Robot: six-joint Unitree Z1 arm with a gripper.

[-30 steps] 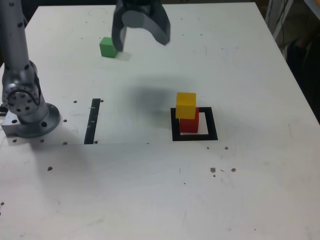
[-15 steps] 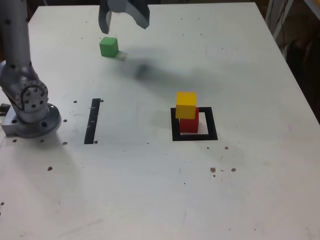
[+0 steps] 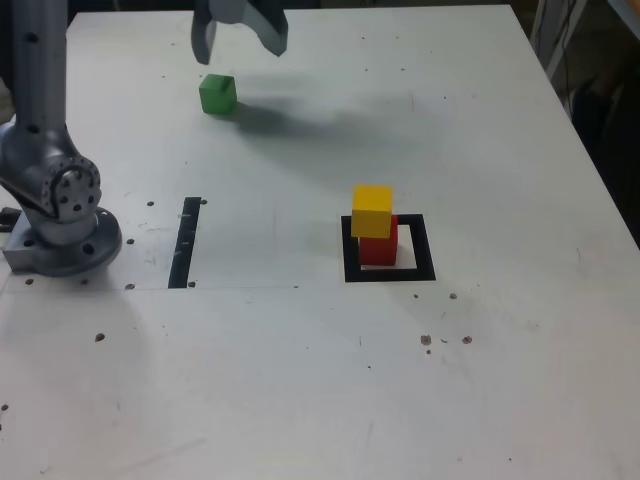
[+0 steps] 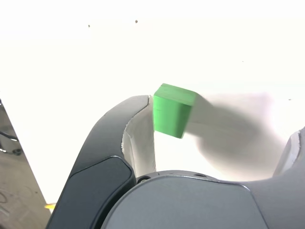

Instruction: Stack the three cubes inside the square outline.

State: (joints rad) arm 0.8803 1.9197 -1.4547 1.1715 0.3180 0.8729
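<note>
White speckled table fills the view.

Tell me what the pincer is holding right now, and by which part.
Nothing. The pincer is open and hangs above the green cube, which sits on the table, framed between the jaws in the wrist view but not clamped.

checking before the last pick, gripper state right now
Gripper: open, holding nothing, above the green cube.
</note>
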